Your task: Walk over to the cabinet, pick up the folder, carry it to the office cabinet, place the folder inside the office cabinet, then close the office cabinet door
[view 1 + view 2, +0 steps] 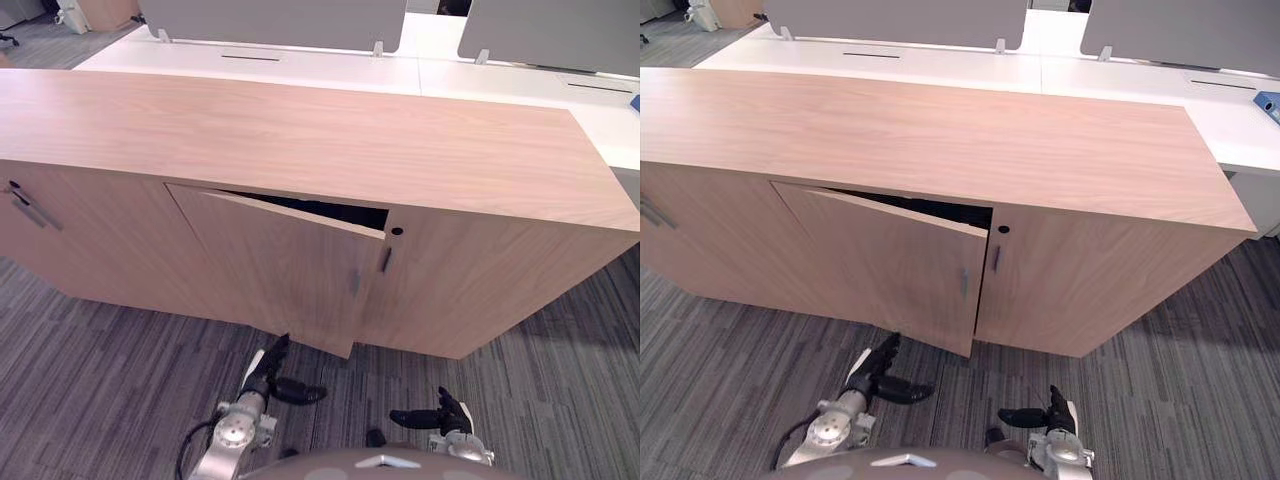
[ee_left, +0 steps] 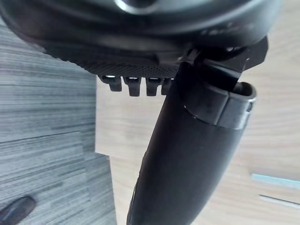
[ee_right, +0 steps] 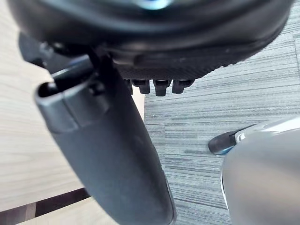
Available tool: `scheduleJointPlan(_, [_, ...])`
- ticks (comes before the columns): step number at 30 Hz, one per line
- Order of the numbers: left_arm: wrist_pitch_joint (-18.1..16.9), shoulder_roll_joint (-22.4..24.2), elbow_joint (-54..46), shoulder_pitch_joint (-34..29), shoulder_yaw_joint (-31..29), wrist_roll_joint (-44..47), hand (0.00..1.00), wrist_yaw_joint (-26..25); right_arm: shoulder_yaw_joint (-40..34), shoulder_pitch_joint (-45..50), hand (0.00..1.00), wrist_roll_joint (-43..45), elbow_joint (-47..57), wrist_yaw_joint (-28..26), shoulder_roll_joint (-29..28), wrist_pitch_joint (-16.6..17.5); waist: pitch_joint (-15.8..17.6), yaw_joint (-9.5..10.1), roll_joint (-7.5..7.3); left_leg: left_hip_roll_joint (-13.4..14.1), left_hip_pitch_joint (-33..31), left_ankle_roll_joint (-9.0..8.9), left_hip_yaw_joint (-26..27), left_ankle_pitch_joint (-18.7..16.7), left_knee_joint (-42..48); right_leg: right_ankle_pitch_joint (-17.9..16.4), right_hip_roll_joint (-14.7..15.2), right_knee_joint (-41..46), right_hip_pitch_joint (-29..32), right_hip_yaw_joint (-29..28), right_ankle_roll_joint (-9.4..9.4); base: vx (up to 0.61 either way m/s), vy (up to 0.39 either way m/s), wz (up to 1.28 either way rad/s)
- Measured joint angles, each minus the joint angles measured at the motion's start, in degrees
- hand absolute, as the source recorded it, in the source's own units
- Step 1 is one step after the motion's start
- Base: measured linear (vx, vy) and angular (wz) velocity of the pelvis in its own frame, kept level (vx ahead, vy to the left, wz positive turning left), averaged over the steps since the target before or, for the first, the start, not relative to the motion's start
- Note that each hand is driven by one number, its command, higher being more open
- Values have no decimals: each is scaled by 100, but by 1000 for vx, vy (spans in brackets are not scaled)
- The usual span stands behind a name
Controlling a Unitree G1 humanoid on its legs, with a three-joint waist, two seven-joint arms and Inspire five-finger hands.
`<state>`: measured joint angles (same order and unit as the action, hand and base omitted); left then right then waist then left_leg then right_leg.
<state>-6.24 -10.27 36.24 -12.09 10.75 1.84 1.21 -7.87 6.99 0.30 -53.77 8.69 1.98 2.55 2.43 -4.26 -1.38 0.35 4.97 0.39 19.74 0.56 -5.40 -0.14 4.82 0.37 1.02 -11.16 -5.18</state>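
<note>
- Cabinet (image 1: 300, 140) first, it's most of what I see: long, low, light wood, looked at from above.
- Carpet (image 1: 100, 380), grey and stripy, runs along the front of it and under my hands.
- Desks (image 1: 330, 65), white, sit right behind the cabinet, with grey screens (image 1: 270, 20) standing on them.
- Door (image 1: 280, 270) in the middle of the front is ajar. Its handle side is swung out a bit, so there's a dark wedge of a gap (image 1: 320, 208) along its top. The folder? Can't tell if it's in there, too dark to see in.
- My left hand (image 1: 265, 378) is down low in front of the door, fingers straight and pointing at its bottom edge, thumb stuck out sideways, nothing in it. Fingertips are right by that edge, but I can't tell if they touch.
- My right hand (image 1: 445, 415) is off to the right, low over the carpet and apart from the cabinet. Fingers are loose, thumb aims toward my left hand, and it's holding nothing either.
- Handle (image 1: 354, 281), slim, sits near the door's free edge.
</note>
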Motion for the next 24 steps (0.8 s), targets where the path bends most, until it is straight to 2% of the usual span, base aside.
scheduleJointPlan(7, [54, 21, 1502, 34, -1030, 14, 100, -53, -25, -60, 100, 228, -152, -74, -56, -14, 56, 89, -74, -17, 66, 11, -68, 7, -1, 3, 32, -5, -121, 84, -12, -2, 8, 5])
scheduleJointPlan(17, [136, 398, 1806, 167, -1916, -44, 100, -376, -255, -25, 100, 227, -171, -93, -166, -75, 85, 262, -66, -12, 194, -18, -134, -11, -5, -93, 35, 113, -231, 172, 32, -14, 4, 4])
scheduleJointPlan(24, [192, 509, 1923, 249, -2152, -183, 100, -457, -466, 0, 100, 227, -171, -83, -219, -112, 86, 331, -66, 12, 198, -52, -129, -43, -5, -128, 33, 129, -239, 209, 36, 0, 0, 0])
